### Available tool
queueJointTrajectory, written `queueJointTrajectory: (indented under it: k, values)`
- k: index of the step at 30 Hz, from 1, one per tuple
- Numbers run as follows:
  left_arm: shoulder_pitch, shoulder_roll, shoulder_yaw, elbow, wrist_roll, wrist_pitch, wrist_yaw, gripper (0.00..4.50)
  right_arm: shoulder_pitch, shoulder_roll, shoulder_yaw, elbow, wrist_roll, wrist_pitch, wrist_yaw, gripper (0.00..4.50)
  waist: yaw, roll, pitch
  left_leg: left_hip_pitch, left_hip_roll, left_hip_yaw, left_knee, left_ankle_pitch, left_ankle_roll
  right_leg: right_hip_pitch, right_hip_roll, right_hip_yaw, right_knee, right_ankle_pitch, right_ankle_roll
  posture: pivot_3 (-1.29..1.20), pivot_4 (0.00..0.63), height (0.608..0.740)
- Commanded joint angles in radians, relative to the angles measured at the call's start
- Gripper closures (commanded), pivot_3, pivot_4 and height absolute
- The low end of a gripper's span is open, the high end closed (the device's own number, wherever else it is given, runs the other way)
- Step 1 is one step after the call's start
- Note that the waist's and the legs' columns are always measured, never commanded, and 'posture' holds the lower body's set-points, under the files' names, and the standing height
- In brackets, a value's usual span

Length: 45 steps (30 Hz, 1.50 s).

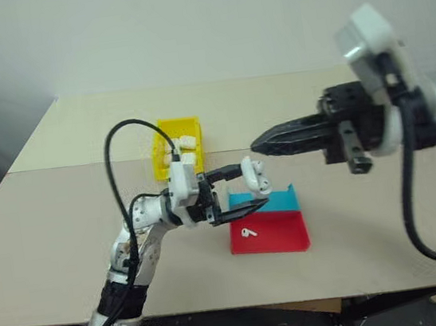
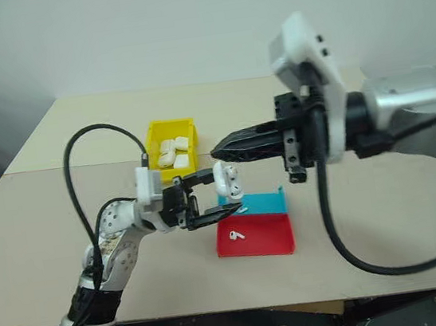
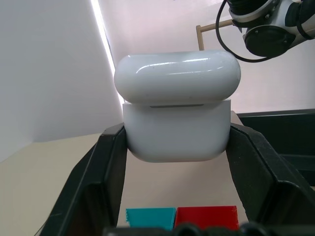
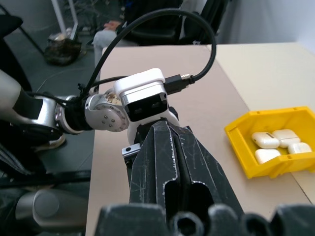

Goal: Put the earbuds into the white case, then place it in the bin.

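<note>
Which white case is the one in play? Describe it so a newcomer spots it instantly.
Start at the tan table and find the flat red and blue tray near its front edge. Just above the tray's left end, the left gripper is shut on the white case, holding it in the air. The other white cases lie heaped inside the yellow bin farther back.
</note>
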Motion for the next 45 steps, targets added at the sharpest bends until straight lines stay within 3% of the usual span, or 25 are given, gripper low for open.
queueJointTrajectory:
  k: [1,11,22,27,35,39,42,45]
  values:
    - [-0.034,-0.015,-0.012,0.013,0.038,-0.039,0.008,1.75,-0.075,0.034,0.033,0.035,-0.116,0.019,0.097,4.47,0.003,0.0,0.0,0.0,0.0,0.0,0.0,0.0,0.0,0.0,0.0,0.0,0.0,0.0,0.0,0.0,0.15,0.74]
    - [-0.052,-0.042,-0.019,-0.004,0.066,-0.028,0.042,1.75,-0.13,0.141,0.172,0.026,-0.392,0.048,0.233,4.47,0.002,0.0,0.0,-0.001,0.0,0.0,0.0,0.0,0.0,-0.001,0.0,-0.001,0.001,0.0,0.0,0.0,0.15,0.74]
    - [-0.031,-0.041,0.006,-0.023,0.04,-0.039,0.035,1.75,-0.064,0.106,0.158,-0.008,-0.533,0.046,0.313,4.47,0.002,0.0,0.0,-0.001,0.0,0.0,0.0,0.0,0.0,-0.001,0.0,-0.001,0.001,0.0,0.0,0.0,0.15,0.74]
    - [-0.017,-0.059,0.014,-0.016,0.03,-0.052,0.037,1.75,-0.035,0.128,0.068,-0.015,-0.528,0.034,0.287,4.47,0.002,0.0,0.0,0.0,0.0,0.0,0.001,0.0,0.0,0.0,0.0,-0.001,0.001,0.0,0.0,0.0,0.15,0.74]
    - [0.003,-0.061,0.045,-0.054,0.023,-0.068,0.077,1.75,0.013,0.235,-0.274,0.026,-0.393,0.033,0.118,4.47,0.002,0.0,0.0,0.0,-0.001,0.0,0.001,0.0,0.0,0.0,0.0,-0.001,0.001,0.0,0.0,0.0,0.15,0.74]
    - [-0.011,-0.011,0.093,-0.127,0.041,0.025,0.187,1.75,0.207,0.277,-0.427,-0.062,-0.41,-0.006,-0.023,4.47,0.004,0.0,0.0,0.0,0.0,-0.002,0.001,0.0,0.0,0.001,0.0,-0.002,0.001,0.0,0.0,0.0,0.15,0.74]
    - [-0.055,-0.06,0.156,-0.103,0.091,0.041,0.383,1.75,0.375,0.329,-0.451,-0.164,-0.444,-0.035,-0.126,4.47,0.005,0.0,0.0,0.0,-0.001,-0.001,0.001,0.0,0.0,0.001,-0.001,-0.001,0.001,0.0,0.001,0.0,0.15,0.74]
    - [-0.142,-0.019,0.175,-0.043,0.19,0.157,0.51,1.75,0.532,0.403,-0.457,-0.266,-0.434,-0.047,-0.214,4.47,0.005,0.0,0.0,0.0,-0.001,-0.003,0.001,0.0,0.0,0.002,0.0,-0.002,0.002,0.0,0.001,0.0,0.15,0.74]
